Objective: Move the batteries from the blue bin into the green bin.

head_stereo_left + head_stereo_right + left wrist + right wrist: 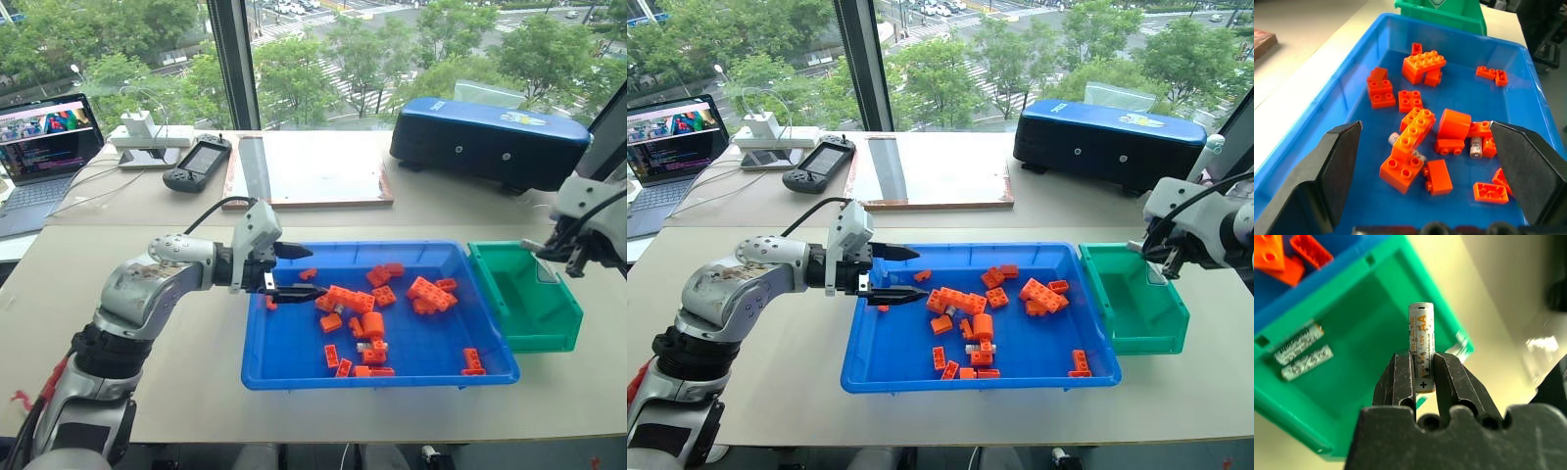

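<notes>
Left arm: reaches in from the left, forearm near level, its left gripper pointing toward the right over the left part of the blue bin.
Left claw: fingers spread wide, holding nothing, above the brick pile.
Right arm: enters from the right edge, with the right gripper poised over the far right rim of the green bin.
Right claw: pressed together, pinching one battery by its lower end; the battery stands out past the fingertips.
Batteries in green bin: two batteries lie side by side on its floor.
Batteries in blue bin: one lies beside the round orange piece, and two more ends poke out from under the orange bricks.
Edges: the green bin sits just beside the blue bin's right end, rims close together.
Open room: bare table lies left of the blue bin; the bin's near-left floor is free of bricks.
</notes>
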